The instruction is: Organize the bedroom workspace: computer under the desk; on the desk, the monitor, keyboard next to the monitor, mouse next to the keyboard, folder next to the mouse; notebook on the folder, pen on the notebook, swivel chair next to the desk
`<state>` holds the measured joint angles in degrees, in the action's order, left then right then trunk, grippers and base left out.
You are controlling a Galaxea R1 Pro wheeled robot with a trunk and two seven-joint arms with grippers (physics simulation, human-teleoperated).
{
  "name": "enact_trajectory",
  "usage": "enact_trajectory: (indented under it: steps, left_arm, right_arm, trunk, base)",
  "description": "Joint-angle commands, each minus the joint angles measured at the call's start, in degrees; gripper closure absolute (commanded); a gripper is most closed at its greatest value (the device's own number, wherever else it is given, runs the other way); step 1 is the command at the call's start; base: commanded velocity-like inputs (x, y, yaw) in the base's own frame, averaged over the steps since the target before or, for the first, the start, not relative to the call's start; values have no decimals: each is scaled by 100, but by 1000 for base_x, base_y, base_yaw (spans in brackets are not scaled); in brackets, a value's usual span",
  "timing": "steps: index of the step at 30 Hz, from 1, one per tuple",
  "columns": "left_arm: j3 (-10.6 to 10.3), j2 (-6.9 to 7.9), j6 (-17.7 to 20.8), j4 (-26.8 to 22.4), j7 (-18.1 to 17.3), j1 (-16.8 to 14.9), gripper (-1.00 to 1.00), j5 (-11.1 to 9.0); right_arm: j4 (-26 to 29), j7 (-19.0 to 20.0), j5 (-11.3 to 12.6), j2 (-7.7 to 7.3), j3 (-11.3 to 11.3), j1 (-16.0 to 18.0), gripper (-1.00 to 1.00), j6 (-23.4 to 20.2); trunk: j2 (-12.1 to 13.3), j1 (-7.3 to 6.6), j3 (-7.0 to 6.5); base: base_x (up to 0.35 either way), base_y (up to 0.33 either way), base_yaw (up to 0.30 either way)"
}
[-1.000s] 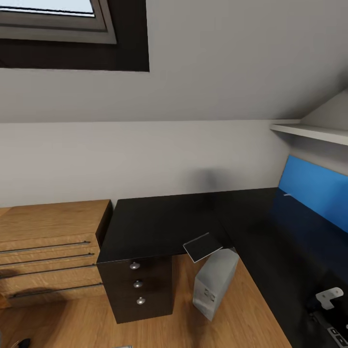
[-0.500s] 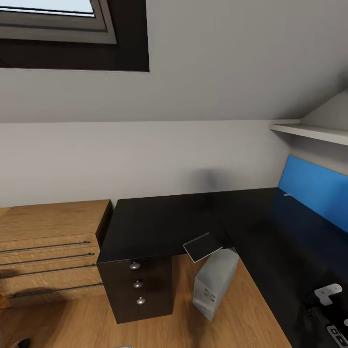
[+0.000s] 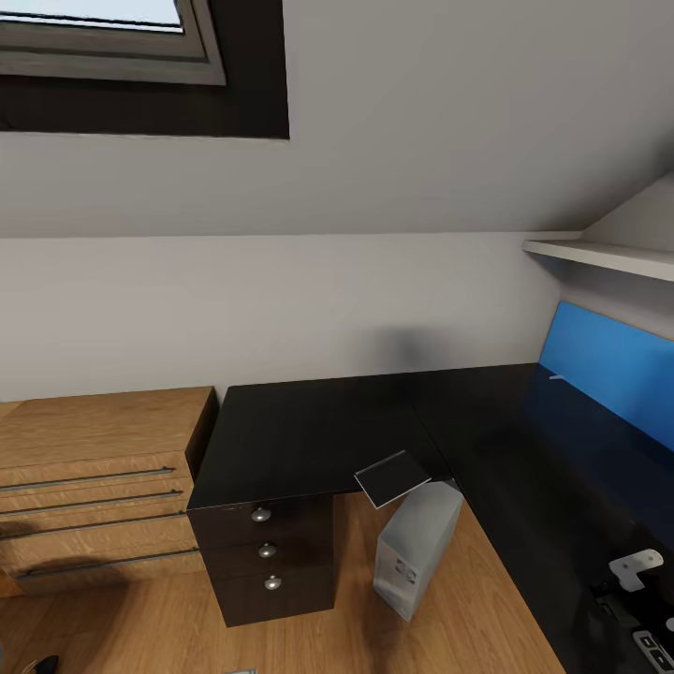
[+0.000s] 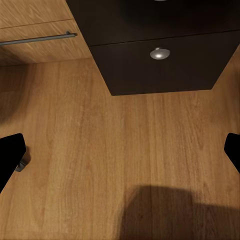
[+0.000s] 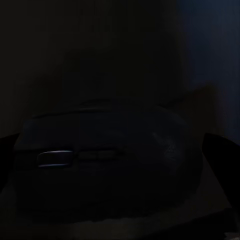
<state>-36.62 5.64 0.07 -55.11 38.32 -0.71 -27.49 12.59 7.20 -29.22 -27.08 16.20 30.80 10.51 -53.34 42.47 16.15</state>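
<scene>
The black-topped desk (image 3: pixel 309 431) runs from its dark drawer unit (image 3: pixel 267 557) round to the blue back panel (image 3: pixel 608 370). The dark grey notebook (image 3: pixel 393 477) lies at the desk's inner front edge, partly overhanging. Below it the light grey computer (image 3: pixel 417 548) leans tilted on the floor. A thin pale pen (image 3: pixel 556 377) rests by the blue panel. In the right wrist view the black mouse (image 5: pixel 105 165) sits very close in the dark, between the spread fingers of my open right gripper (image 5: pixel 115 150). My left gripper (image 4: pixel 120 152) hangs open over the wood floor, holding nothing.
Light oak drawers (image 3: pixel 94 468) with bar handles stand left of the desk. A white shelf (image 3: pixel 599 255) juts out above the blue panel, under the sloped wall and skylight (image 3: pixel 112 37). Part of my right arm (image 3: pixel 637 566) shows at the lower right over the desk.
The white part of my right arm shifted slightly left. The shadows on the oak drawers stayed the same. The desk's things stayed put.
</scene>
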Motion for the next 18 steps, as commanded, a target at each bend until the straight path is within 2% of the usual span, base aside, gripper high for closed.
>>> enact_trajectory:
  steps: [1, 2, 3, 18]
  left_arm:
    - [-29, 8, 1, -9, 44, -8, -100, -37]
    - [-29, 8, 2, -9, 44, -8, -100, -37]
    - [-29, 8, -1, -9, 44, -8, -100, -37]
    - [-22, 8, -3, -9, 44, -8, -100, -37]
  right_arm:
    - [-3, 36, -31, 1, 49, 5, 100, 21]
    - [-3, 36, -31, 1, 50, 5, 100, 21]
    - [-3, 36, -31, 1, 50, 5, -100, 21]
    - [3, 36, -31, 5, 58, 5, -100, 21]
  trunk:
    - [-6, 1, 7]
    - [-6, 1, 7]
    - [-6, 1, 7]
    - [-6, 1, 7]
  base:
    - [0, 0, 0]
    - [0, 0, 0]
    - [0, 0, 0]
    - [0, 0, 0]
